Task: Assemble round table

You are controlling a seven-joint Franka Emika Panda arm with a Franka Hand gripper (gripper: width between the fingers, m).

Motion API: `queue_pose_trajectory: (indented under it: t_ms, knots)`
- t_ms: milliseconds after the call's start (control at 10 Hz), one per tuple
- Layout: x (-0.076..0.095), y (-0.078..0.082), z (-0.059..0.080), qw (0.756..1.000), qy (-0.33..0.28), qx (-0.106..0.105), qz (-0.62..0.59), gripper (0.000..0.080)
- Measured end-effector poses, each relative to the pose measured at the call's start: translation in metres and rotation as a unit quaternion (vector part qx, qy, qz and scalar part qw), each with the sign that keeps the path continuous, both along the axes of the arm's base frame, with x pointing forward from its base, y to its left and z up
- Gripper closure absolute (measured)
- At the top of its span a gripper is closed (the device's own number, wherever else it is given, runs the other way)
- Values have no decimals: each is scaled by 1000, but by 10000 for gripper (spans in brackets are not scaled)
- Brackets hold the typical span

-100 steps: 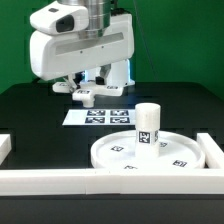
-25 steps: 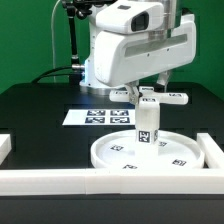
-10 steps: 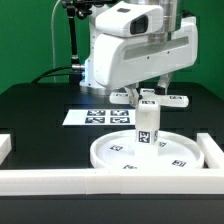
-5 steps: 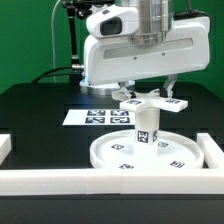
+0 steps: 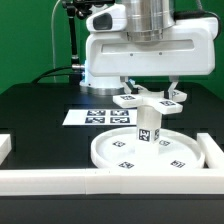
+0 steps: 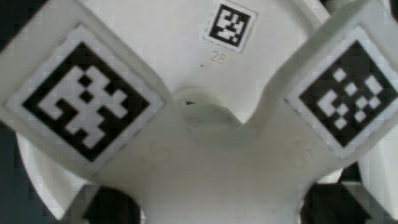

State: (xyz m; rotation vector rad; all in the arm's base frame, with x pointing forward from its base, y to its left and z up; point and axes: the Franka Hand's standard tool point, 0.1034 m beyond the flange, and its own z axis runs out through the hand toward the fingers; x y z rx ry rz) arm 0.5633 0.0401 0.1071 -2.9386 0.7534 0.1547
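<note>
Cross-shaped foot piece (image 5: 150, 100) clamped between the jaws, atop upright cylinder leg (image 5: 146, 128), on round disc (image 5: 175, 152)

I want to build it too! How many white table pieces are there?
3: the round disc by the border wall, the cylinder leg upright on the disc, and the cross-shaped foot piece held in the gripper above the leg.

Count on inspection: one round disc (image 5: 152, 150), one cylinder leg (image 5: 146, 127), one cross-shaped foot piece (image 5: 150, 99), one marker board (image 5: 92, 116) bearing several square tags.
</note>
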Motion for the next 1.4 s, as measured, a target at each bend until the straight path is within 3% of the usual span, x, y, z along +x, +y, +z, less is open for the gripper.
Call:
queue_pose_trajectory:
  t_ms: [600, 900, 1100, 1300, 1400]
  knots:
    - [-5, -4, -6, 959, -29, 18, -281, 350]
    - [-1, -4, -5, 895, 0, 35, -445, 350]
    - [-1, -4, -5, 878, 6, 36, -477, 350]
    - [-1, -4, -5, 883, 5, 36, -468, 172]
    - [-1, -2, -3, 894, 7, 35, -447, 172]
